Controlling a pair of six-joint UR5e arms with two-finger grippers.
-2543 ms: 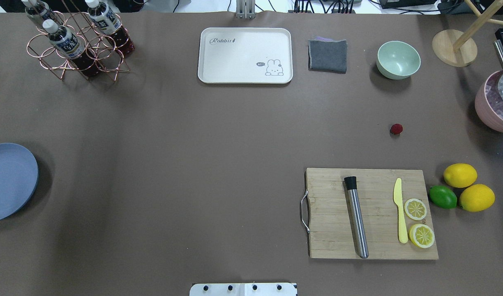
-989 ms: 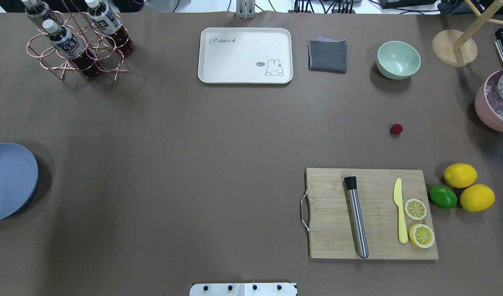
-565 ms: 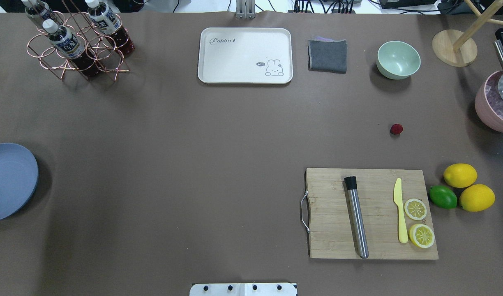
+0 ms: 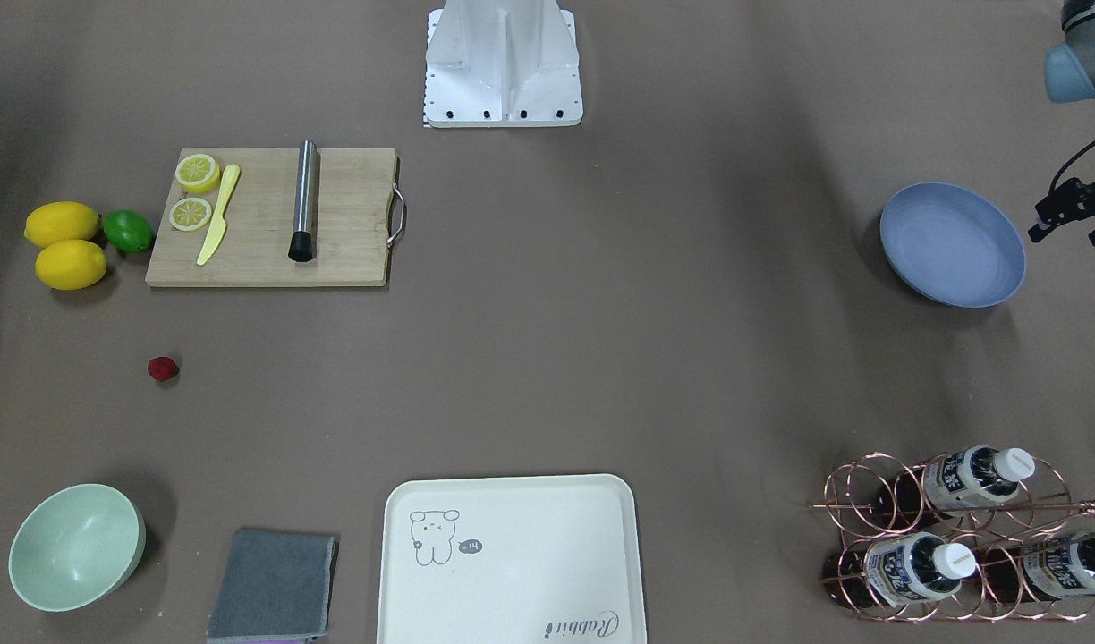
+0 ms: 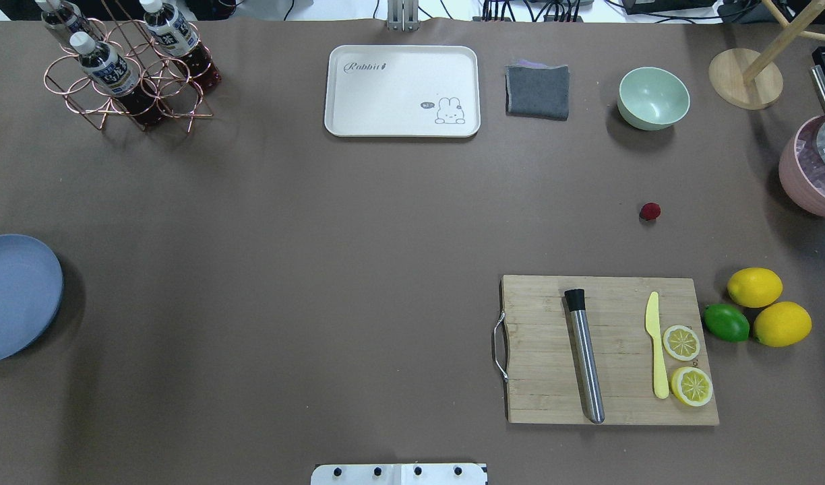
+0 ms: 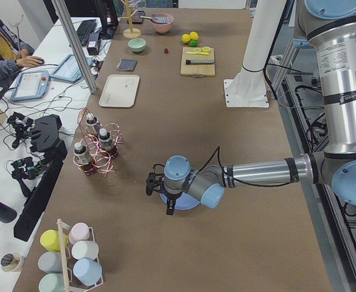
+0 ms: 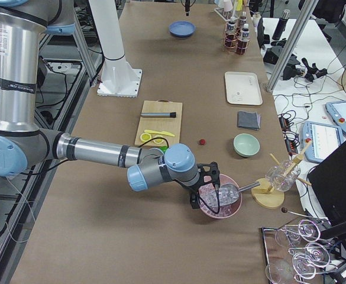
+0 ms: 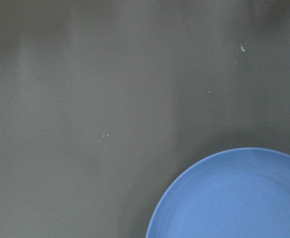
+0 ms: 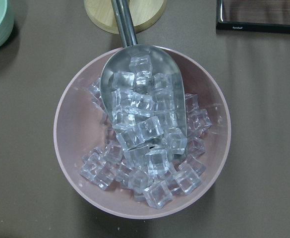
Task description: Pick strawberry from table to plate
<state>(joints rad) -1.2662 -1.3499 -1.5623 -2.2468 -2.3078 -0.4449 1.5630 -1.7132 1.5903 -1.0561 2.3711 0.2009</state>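
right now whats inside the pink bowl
The pink bowl holds clear ice cubes and a metal scoop, itself heaped with cubes. The bowl's bottom is covered by ice, so anything beneath cannot be seen.

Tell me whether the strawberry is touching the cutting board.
Apart. The overhead view shows a strip of bare table between the strawberry and the wooden cutting board.

Left gripper (image 6: 168, 204), right gripper (image 7: 194, 199) (both downward-pointing)
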